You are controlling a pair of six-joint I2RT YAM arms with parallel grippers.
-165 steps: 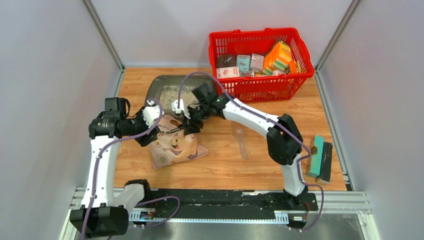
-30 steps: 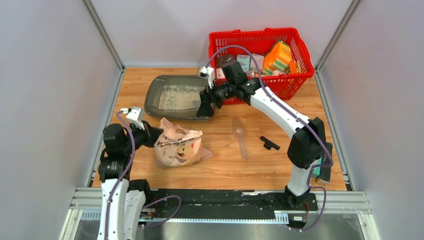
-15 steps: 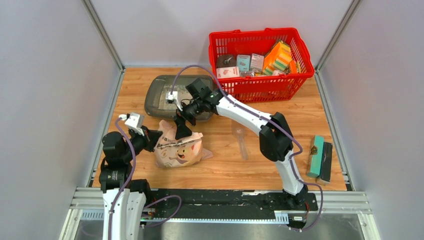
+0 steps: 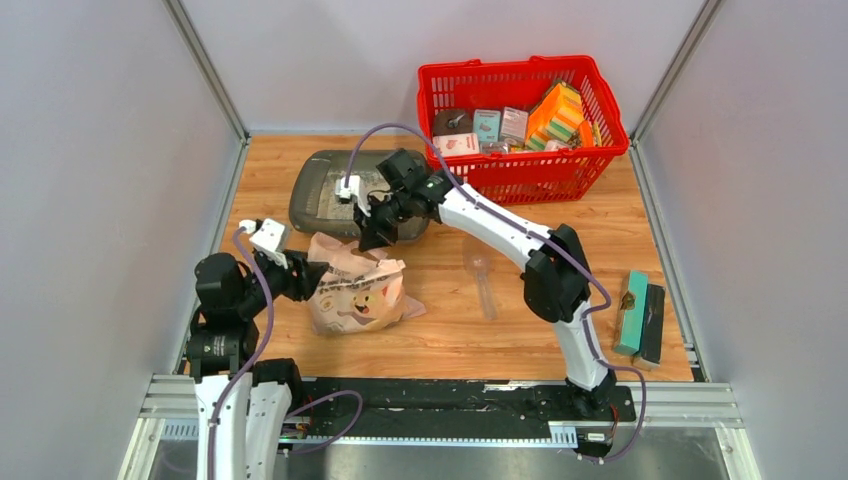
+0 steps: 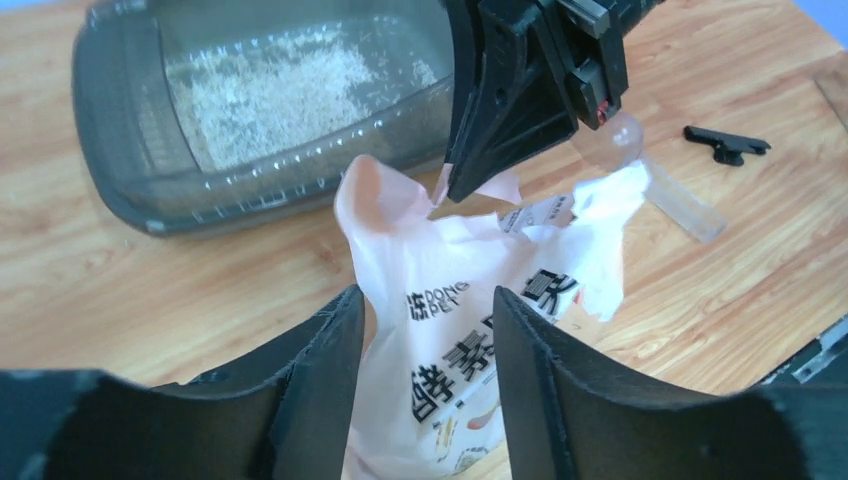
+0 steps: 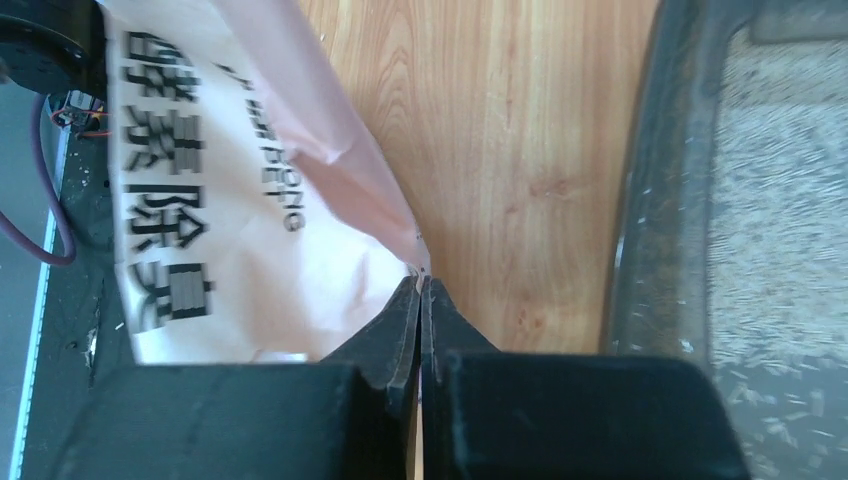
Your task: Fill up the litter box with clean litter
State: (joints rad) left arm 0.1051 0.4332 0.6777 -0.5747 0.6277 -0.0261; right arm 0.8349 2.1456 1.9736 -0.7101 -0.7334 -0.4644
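Red basket (image 4: pixel 524 125), clear scoop (image 4: pixel 481 280) on tabletop (image 4: pixel 600 230); right pincer (image 6: pixel 421 290) clenched on litter bag (image 4: pixel 355 290) edge beside litter box (image 4: pixel 330 195), left pincer (image 5: pixel 425 340) spread around bag, arm masking tray's corner.

Wooden table (image 4: pixel 520 330) carries litter box (image 4: pixel 310 200), bag (image 4: pixel 355 295), basket (image 4: pixel 520 110).

A lab test cell, not a home. Plain grey partition walls (image 4: pixel 110 150) with metal corner posts enclose a small wood-grain tabletop (image 4: pixel 560 250). Along the near edge runs an aluminium rail (image 4: pixel 450 400) carrying the arm bases and loose cables. A red shopping basket (image 4: pixel 520 110) of assorted packaged goods sits far right like staged props.
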